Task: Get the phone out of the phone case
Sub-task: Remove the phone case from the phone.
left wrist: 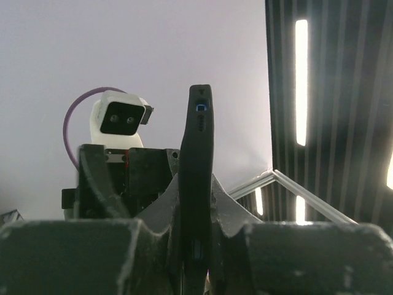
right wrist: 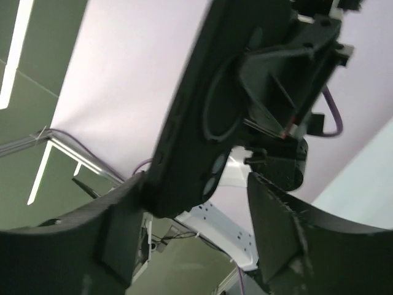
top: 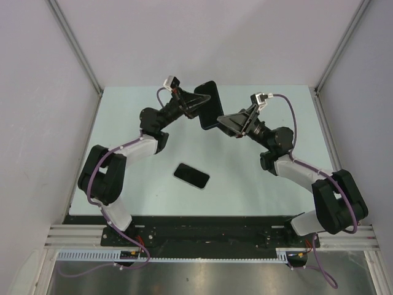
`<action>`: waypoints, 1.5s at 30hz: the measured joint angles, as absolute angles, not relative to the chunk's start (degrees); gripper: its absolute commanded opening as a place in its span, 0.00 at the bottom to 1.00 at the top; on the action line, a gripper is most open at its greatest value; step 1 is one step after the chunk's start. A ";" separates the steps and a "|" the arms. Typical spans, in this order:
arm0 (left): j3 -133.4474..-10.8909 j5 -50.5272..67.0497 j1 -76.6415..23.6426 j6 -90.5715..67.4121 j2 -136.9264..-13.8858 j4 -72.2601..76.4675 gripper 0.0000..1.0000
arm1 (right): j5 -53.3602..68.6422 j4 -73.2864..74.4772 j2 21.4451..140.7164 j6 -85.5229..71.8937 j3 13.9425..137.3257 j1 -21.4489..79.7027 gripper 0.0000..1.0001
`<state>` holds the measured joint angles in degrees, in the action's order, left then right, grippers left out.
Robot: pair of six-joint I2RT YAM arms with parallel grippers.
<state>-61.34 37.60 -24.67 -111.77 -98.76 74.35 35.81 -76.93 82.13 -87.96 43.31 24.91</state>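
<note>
left gripper [top: 198,106]: we grip case [top: 209,101] aloft | right gripper [top: 226,120]: our fingers apart, case between them | phone [top: 191,176] flat on table [top: 153,179]

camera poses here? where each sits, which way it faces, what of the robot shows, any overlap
Top: above and behind the bases, looking down on the table; both arms, left hand holding the case up, phone flat.
Left wrist: on the left arm, aimed up at the ceiling; its fingers clamp the case.
Right wrist: on the right arm, tilted up; its fingers spread beside the case.
Shared: all three show the case; each wrist view catches the other arm.
</note>
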 measured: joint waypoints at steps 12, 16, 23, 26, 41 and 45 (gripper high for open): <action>-59.72 37.76 -24.88 -107.37 -93.97 63.75 0.00 | 30.76 -44.69 66.57 -69.43 41.69 26.17 0.69; -59.90 37.63 -24.88 -99.72 -90.63 54.17 0.00 | 27.90 -36.12 63.44 -65.78 42.24 26.20 0.72; -61.21 35.81 -24.88 -86.72 -84.97 37.50 0.00 | 27.11 -31.46 66.83 -64.69 45.06 27.31 0.65; -61.60 34.89 -24.77 -82.98 -83.77 33.52 0.00 | 27.73 -33.10 68.97 -65.95 45.25 28.10 0.52; -61.47 33.63 -24.58 -80.75 -82.35 32.53 0.40 | 28.47 -38.96 70.57 -71.18 45.56 29.63 0.00; -60.66 33.63 -24.56 -82.48 -82.35 35.77 0.48 | 28.53 -39.57 71.07 -71.20 45.56 29.95 0.00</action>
